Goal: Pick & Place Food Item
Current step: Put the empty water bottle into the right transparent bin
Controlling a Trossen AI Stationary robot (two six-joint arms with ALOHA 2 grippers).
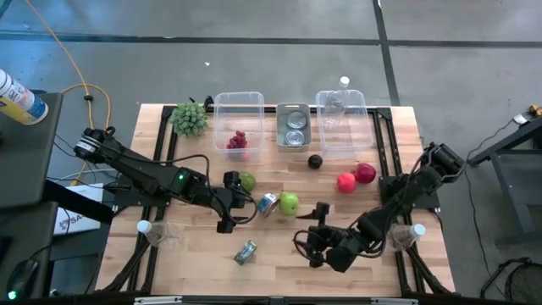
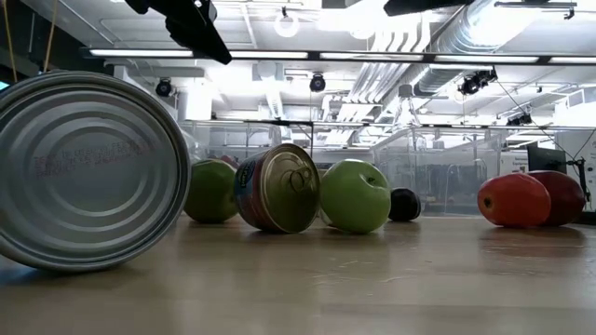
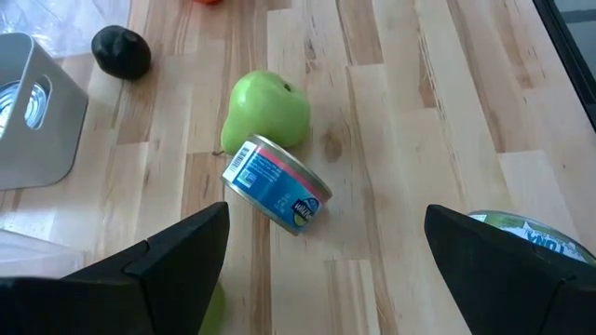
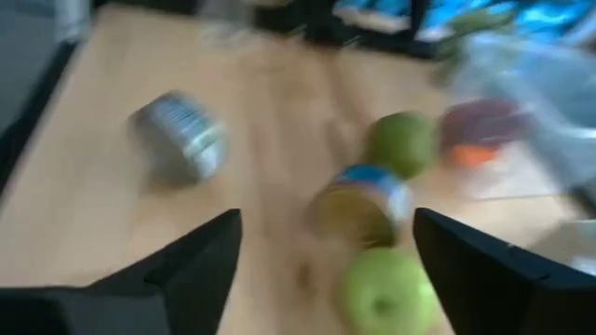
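A blue-labelled can [image 1: 268, 203] lies on its side mid-table, between two green apples [image 1: 289, 203] [image 1: 247, 180]. My left gripper [image 1: 239, 203] is open and empty just left of the can. Its wrist view shows the can [image 3: 277, 183] and one apple [image 3: 268, 110] ahead of the gripper [image 3: 326, 219]. My right gripper [image 1: 309, 235] is open and empty right of the can, toward the near edge. Its blurred wrist view [image 4: 326, 219] shows the can [image 4: 363, 205] and both apples. A green-labelled can [image 1: 246, 252] lies on its side near the front edge.
Two red apples [image 1: 345, 182] [image 1: 365, 173] and a dark plum [image 1: 315, 162] lie right of centre. At the back stand a clear bin with grapes [image 1: 237, 140], a grey plastic bin with cans [image 1: 294, 127], a clear bin [image 1: 343, 119] and a leafy green [image 1: 190, 119].
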